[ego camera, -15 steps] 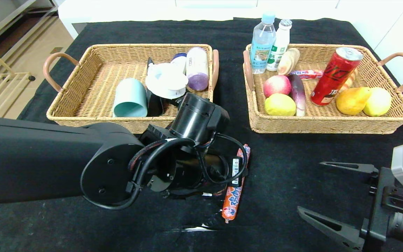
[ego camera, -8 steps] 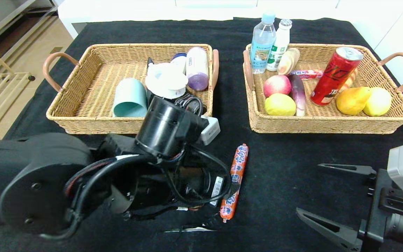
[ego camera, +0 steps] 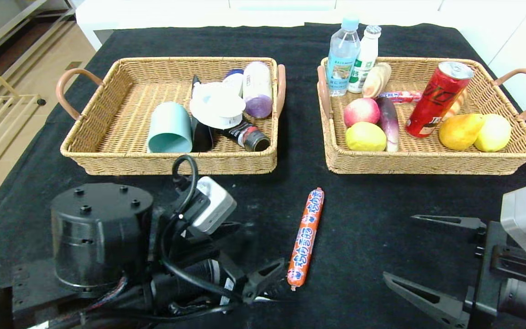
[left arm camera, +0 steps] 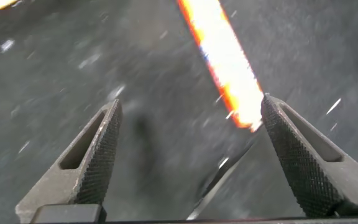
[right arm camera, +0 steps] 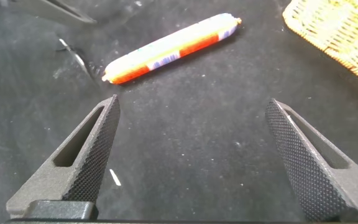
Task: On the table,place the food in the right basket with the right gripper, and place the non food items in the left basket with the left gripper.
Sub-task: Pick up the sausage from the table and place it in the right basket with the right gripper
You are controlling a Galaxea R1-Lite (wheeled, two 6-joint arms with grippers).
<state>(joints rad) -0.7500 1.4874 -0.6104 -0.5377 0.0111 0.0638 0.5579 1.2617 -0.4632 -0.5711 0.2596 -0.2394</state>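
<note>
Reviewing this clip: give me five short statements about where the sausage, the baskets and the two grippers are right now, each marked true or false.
1. The sausage lies on the black table, outside both baskets. True.
2. The left gripper is shut on the sausage. False: it is open and empty, with the sausage beside one fingertip.
3. The red can is in the left basket. False: it stands in the right basket.
4. The right gripper is open, low at the table's near right side. True.
5. The teal cup stands upright on the table. False: it lies on its side in the left basket.
</note>
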